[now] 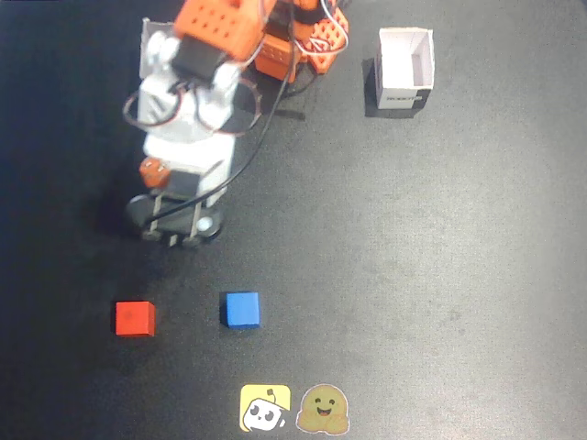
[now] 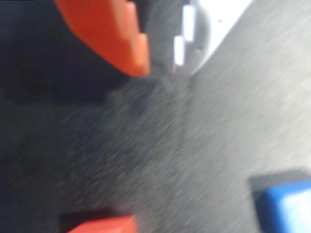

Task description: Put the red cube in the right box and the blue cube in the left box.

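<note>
In the fixed view the red cube point(image 1: 135, 318) lies on the dark mat at lower left, and the blue cube point(image 1: 242, 310) sits just to its right. My gripper point(image 1: 179, 229) points down at the mat above and between them, touching neither. The blurred wrist view shows the gripper point(image 2: 160, 68) with its orange and white jaws a little apart and nothing between them. The red cube point(image 2: 102, 225) is at that view's bottom edge and the blue cube point(image 2: 286, 204) at its lower right. One white box point(image 1: 404, 69) stands open at upper right. The other box point(image 1: 145, 41) shows only a white edge behind the arm.
The arm's orange base point(image 1: 293, 37) is at the top centre, with a black cable running down from it. Two stickers point(image 1: 293, 410) lie near the mat's front edge, below the blue cube. Bare dark mat stretches between the cubes and the upper-right box.
</note>
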Available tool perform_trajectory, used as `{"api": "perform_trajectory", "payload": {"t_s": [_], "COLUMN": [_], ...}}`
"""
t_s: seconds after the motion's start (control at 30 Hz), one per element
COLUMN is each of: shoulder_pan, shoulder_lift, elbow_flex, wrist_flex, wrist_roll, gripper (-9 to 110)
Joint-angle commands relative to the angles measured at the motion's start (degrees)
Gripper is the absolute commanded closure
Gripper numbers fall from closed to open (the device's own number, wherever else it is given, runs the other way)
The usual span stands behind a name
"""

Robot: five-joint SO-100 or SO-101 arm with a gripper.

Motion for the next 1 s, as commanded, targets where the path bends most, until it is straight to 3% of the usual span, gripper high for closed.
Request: {"api": "perform_trajectory", "payload": {"t_s": [0.0, 0.97], "shoulder_pan": [1.1, 3.0], "shoulder_lift": [-2.5, -28.0], "elbow_flex": [-3.9, -27.2], "wrist_flex": [-3.5, 0.7], "wrist_roll": [-0.1, 1.0], "gripper": [96, 83]}}
